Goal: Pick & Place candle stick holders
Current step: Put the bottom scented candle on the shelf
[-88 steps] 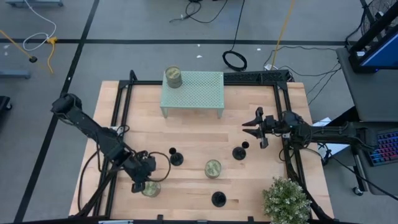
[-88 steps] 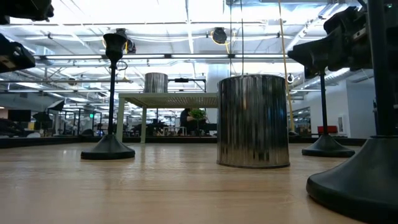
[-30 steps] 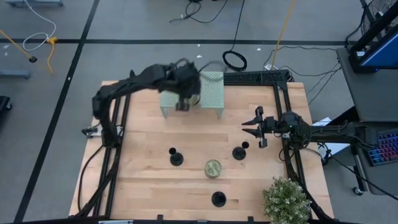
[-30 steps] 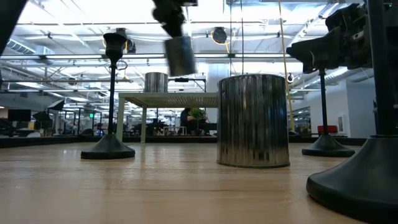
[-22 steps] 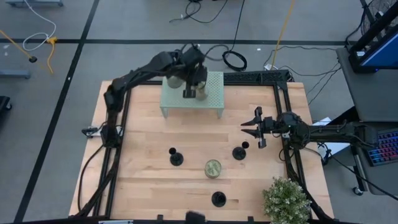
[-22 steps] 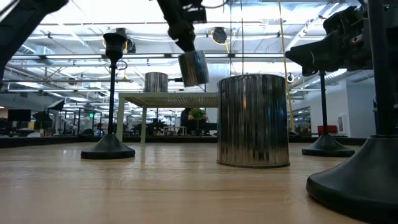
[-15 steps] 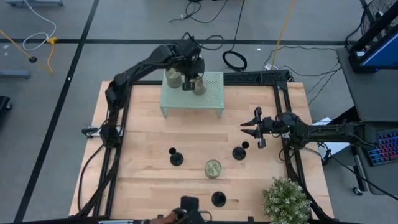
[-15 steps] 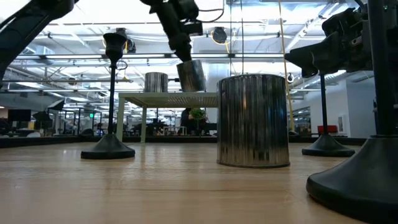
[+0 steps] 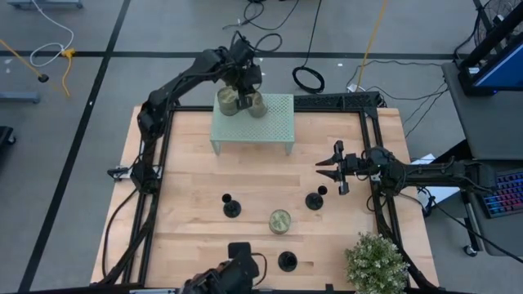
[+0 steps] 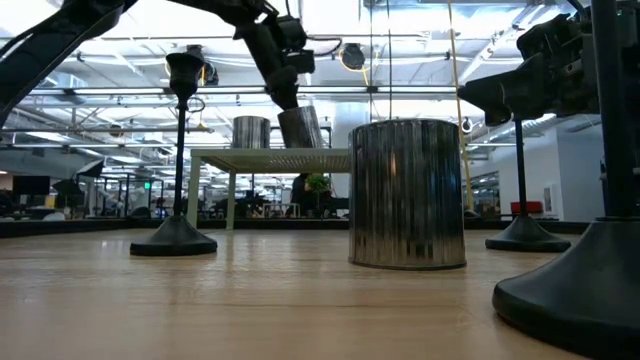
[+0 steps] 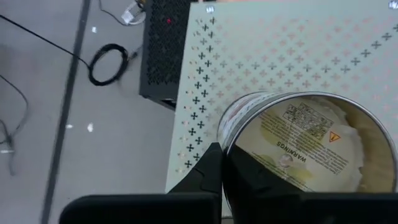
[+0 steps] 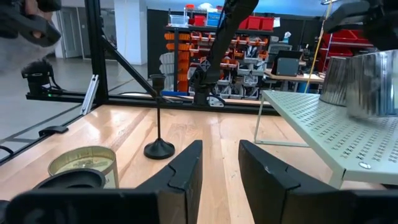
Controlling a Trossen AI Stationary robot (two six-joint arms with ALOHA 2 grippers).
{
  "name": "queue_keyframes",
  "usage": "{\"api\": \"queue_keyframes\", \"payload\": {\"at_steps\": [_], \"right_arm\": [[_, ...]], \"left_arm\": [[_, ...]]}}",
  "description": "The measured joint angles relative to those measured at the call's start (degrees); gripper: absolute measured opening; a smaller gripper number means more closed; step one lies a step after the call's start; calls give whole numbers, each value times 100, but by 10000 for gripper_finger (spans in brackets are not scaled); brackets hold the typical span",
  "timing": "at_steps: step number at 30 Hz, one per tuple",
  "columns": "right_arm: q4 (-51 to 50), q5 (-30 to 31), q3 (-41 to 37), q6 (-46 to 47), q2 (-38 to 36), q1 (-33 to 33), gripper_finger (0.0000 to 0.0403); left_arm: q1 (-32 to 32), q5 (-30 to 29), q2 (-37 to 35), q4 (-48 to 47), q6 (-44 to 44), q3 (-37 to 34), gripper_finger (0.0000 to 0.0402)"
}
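Three candle stick holders point(image 9: 232, 207) standing untouched mid-bench. Left tool point(image 9: 245, 91) clamped on a tin point(image 9: 256, 104), lowering it onto the far perforated shelf point(image 9: 278, 122); release seemingly next. Right tool point(image 9: 328, 169) spread, waiting right.

Two arms are seen, both built of dark, near-black segments joined by rounded joints, with the left arm point(image 9: 176, 86) made up of long slim links and the right arm point(image 9: 425, 173) showing a bulkier wrist block. Thin black cables are routed along the links (most plainly near each base). Each gripper is formed of two flat, matt black fingers point(image 12: 183, 168) with angular, wedge-shaped tips, and no markings can be made out on them.
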Motion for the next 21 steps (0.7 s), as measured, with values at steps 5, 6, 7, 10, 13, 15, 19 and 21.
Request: {"api": "queue_keyframes", "payload": {"at_steps": [5, 6, 7, 10, 13, 15, 19, 21], "right_arm": [[-8, -2, 0, 14, 0, -2, 96], [-9, -3, 0, 14, 1, -2, 96], [-5, -4, 0, 14, 1, -2, 96], [-4, -4, 0, 17, 0, -1, 96], [-4, -7, 0, 114, 0, -2, 96], [-4, -7, 0, 186, 0, -2, 96], [-2, -7, 0, 182, 0, -1, 96], [2, -7, 0, 183, 0, -1, 96]], "left_arm": [[69, -12, 18, 138, -160, 0, 15], [79, -14, 18, 115, -160, 0, 15], [91, -16, 19, 107, -159, 0, 13], [128, -17, 24, 109, -153, 0, 5], [162, -15, 24, 109, -314, 0, 10], [163, -17, 24, 109, -323, 0, 24], [163, -19, 20, 167, -334, 0, 53], [163, -10, 20, 209, -345, 0, 61]]}}
